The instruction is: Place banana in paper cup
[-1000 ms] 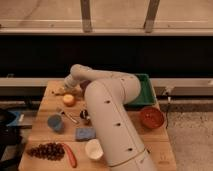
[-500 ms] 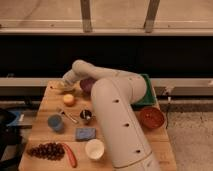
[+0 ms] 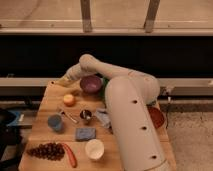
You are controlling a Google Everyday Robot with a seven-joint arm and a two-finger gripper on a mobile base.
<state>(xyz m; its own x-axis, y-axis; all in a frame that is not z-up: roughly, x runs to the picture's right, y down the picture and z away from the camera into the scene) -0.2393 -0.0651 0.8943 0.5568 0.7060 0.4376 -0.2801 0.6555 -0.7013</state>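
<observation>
The banana (image 3: 65, 81), small and pale yellow, is at the far left of the wooden table (image 3: 45, 107), left of the purple bowl (image 3: 91, 84). My gripper (image 3: 68, 79) is at the end of the white arm, right at the banana, and hides part of it. I cannot tell whether it holds the banana. The paper cup (image 3: 94, 148), white with a cream inside, stands upright and empty near the table's front edge, far from the gripper.
A round orange fruit (image 3: 69, 99), a light-blue cup (image 3: 55, 122), a small metal cup (image 3: 86, 116) and a blue sponge (image 3: 85, 133) lie between banana and paper cup, dark grapes (image 3: 44, 150) and a red pepper (image 3: 71, 155) left of the paper cup. A red-brown bowl (image 3: 156, 117) is at right, behind my arm.
My arm has swung right and away from the table's middle, uncovering the purple bowl. The gripper has risen at the table's far-left corner by the banana.
</observation>
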